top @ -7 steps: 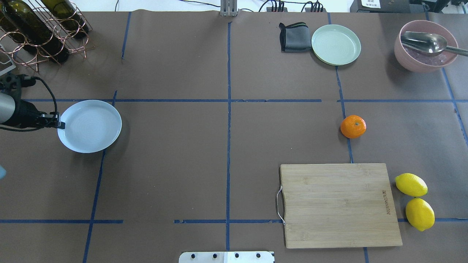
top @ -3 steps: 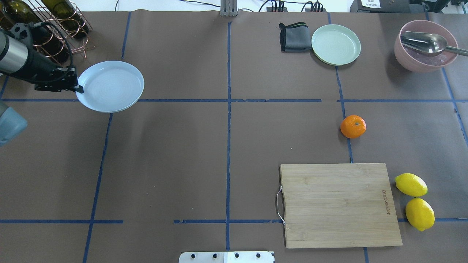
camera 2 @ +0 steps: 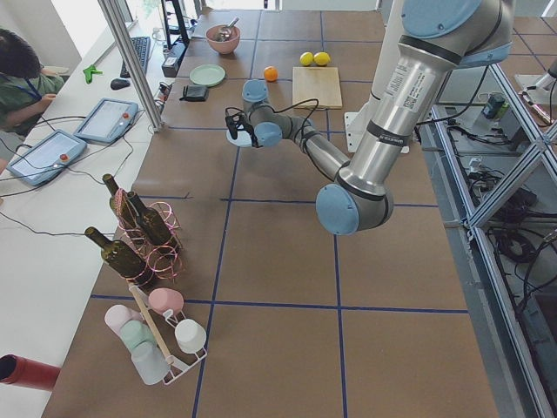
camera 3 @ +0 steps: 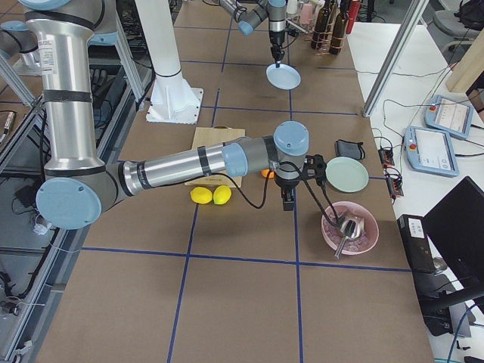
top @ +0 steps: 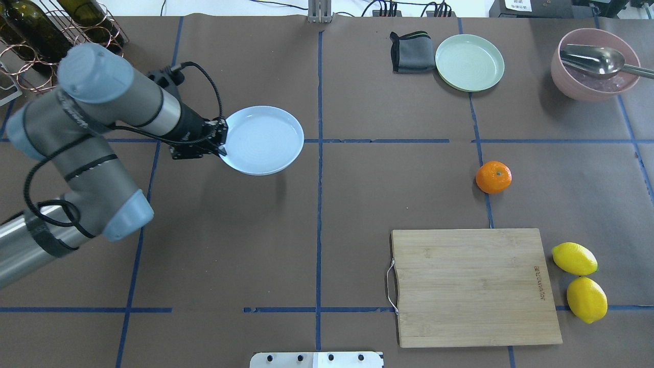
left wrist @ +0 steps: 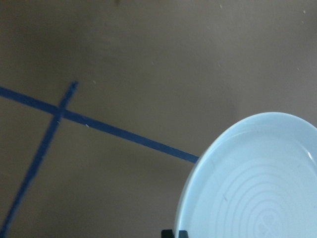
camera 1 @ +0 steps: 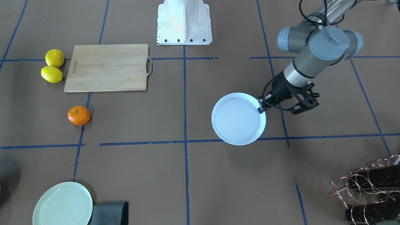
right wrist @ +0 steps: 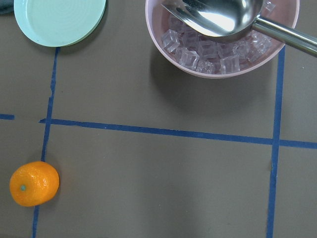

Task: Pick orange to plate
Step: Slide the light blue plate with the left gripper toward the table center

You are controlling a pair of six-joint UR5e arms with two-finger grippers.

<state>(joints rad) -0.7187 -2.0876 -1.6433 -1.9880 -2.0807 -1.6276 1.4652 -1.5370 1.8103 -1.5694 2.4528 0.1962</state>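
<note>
Right gripper (camera 3: 288, 204): shows only small, from the side, pointing down near the pink bowl of ice cubes (top: 587, 94). Open or closed, cannot tell. Left wrist view cuts off the round pale bluish-white plate (top: 261, 140). Small bright orange fruit (top: 493, 177) sits on blue tape just beyond the bamboo cutting board (top: 472, 286), right side, well apart from plate. Left arm bent, reaching rightward; left gripper (top: 220, 142) clamps plate's left rim, plate raised off the paper.

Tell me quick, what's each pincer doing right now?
Left pincer: shut on the plate, gripping its rim.
Right pincer: cannot tell; it shows only in the side view.
</note>
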